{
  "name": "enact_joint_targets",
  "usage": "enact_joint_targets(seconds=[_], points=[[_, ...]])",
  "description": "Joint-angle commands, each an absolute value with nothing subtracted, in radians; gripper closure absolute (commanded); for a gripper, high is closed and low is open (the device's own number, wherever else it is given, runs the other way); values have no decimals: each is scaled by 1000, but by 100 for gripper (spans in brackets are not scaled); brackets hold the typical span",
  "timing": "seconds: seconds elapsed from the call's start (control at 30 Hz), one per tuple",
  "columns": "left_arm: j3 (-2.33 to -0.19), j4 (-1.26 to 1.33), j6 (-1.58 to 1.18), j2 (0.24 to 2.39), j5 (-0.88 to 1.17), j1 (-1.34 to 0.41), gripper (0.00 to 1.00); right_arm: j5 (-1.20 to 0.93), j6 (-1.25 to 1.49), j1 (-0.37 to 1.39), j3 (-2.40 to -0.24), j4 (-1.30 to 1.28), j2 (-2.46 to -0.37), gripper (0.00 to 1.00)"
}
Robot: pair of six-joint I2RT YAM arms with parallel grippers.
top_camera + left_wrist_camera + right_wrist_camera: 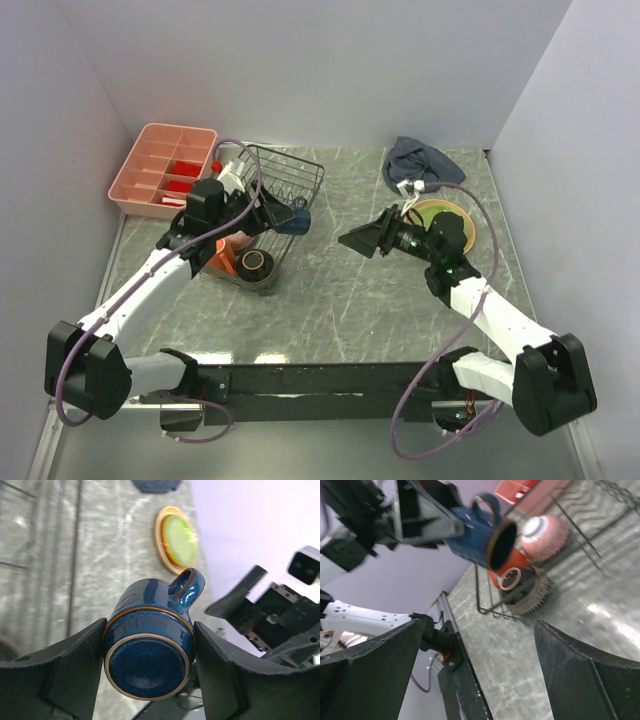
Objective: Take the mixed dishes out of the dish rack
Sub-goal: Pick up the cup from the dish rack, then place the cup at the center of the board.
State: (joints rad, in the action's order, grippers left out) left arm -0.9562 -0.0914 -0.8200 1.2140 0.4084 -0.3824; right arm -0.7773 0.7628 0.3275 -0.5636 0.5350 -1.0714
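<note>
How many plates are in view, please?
2: the green plate lies on the tan plate, on the table by the right arm. More may be hidden in the rack under the left arm.

No legible text, labels or numbers anywhere.

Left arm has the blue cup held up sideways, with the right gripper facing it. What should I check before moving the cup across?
1. Grip on blue cup: ok, left gripper clamps both its sides.
2. Cup out of dish rack: ok, held above its wires.
3. Right gripper ready: ok, jaws wide and empty.
4. Gap between the grippers: ok, only bare table below.
5. Whether the handle will clear the right fingers on approach: cannot tell.
</note>
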Motion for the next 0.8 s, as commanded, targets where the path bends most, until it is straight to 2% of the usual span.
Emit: enact_joint_targets(seconds=[0.0, 0.23, 0.43, 0.53, 0.57, 0.63, 0.73, 0.77], points=[[-911, 181, -1000, 1155, 482, -394, 78, -807, 776, 367, -663, 673, -1141, 0], [-801, 389, -1179, 1126, 440, -433, 79, -842, 804, 411, -765, 758, -1273, 5], [-741, 515, -1276, 1127, 410, -469, 80, -883, 834, 448, -827, 828, -1373, 17], [-719, 555, -1307, 1131, 402, -479, 79, -911, 868, 463, -842, 891, -1411, 28], [-706, 561, -1315, 1131, 397, -482, 79, -916, 876, 468, -845, 916, -1422, 35], [-693, 580, -1325, 1124, 385, -485, 79, -930, 894, 474, -851, 936, -1442, 43], [-664, 610, -1341, 1112, 367, -488, 79, -949, 911, 485, -854, 963, -1457, 60], [-655, 615, -1342, 1111, 365, -489, 79, -954, 913, 485, -853, 968, -1459, 70]])
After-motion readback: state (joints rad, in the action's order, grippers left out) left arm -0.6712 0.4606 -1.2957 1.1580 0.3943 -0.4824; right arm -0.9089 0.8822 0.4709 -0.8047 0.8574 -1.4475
